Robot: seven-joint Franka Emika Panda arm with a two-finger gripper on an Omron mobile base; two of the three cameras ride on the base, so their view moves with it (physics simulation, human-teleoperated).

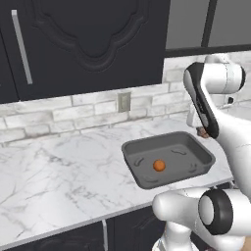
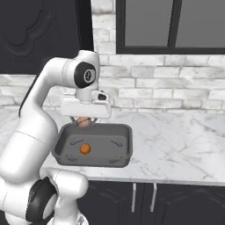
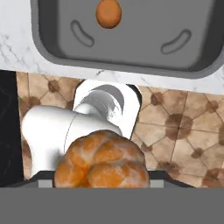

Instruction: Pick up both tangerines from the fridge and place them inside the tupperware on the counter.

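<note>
On the white marble counter [image 1: 59, 171] with grey veins sits the shallow dark grey rectangular tupperware [image 1: 139, 169], its long axis running along the counter's front edge, parallel to the brick wall. One small bright orange tangerine [image 1: 159, 165] lies near the middle of its floor. Above the container's far rim hangs the tool [image 2: 84, 121], its jaws closed tight on a lobed bread roll [image 3: 101, 165], which bulges large at the bottom of the hand view.

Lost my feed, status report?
Gripper shut on lobed bread roll, above dark grey tupperware. Bright orange tangerine already inside. Nothing in the way.
</note>
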